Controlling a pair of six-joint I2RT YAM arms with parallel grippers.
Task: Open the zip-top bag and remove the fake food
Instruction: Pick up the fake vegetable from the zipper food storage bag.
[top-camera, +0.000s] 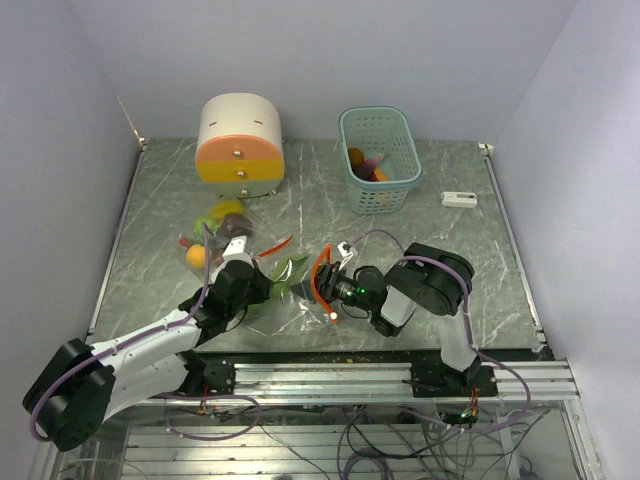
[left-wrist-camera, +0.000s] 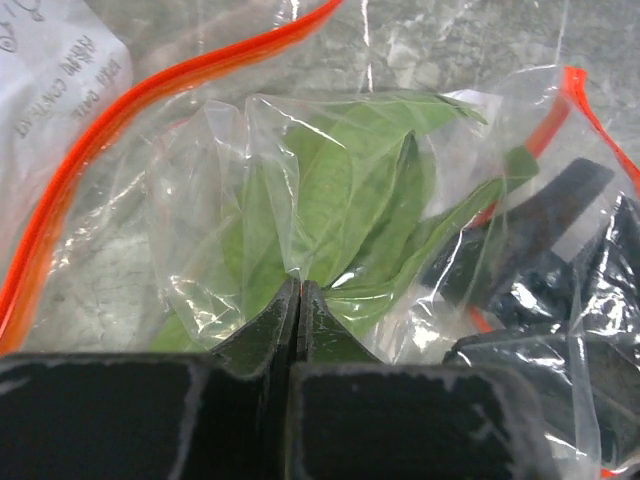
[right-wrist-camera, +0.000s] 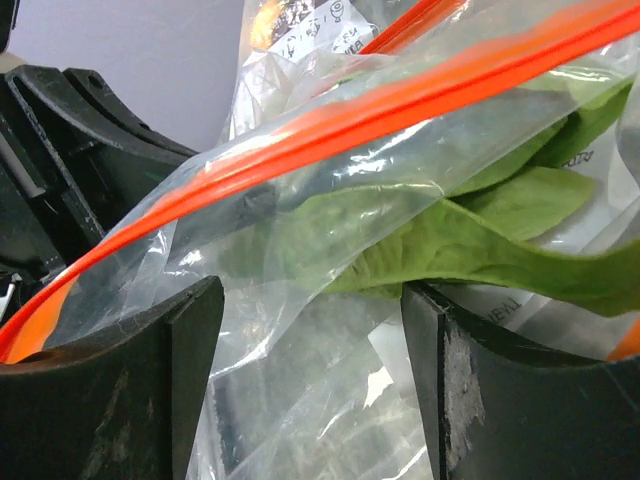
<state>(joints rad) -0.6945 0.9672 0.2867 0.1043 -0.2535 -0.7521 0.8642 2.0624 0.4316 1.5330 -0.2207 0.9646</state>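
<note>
so the left end effector (left-wrist-camera: 298, 300) is pressed together, pinching the zip-top bag (left-wrist-camera: 200, 150) film, and the right end effector (right-wrist-camera: 310, 330) is spread around it. The green leafy piece (left-wrist-camera: 345, 200) sits inside the bag, which lies on the tabletop (top-camera: 450, 260) in front of the drawer box (top-camera: 240, 145).

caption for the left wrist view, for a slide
Left gripper shut on the clear bag, green leaf inside.

We're in a robotics lab test cell: plain pale walls (top-camera: 300, 60) box in a marble-look tabletop (top-camera: 450, 240), and two robot arms (top-camera: 150, 350) are bolted to an aluminium rail (top-camera: 340, 378) along the bottom of the frame. Loose cables (top-camera: 390, 440) trail beneath that rail, and the props at centre-left are plastic fake food (top-camera: 222, 213).
</note>
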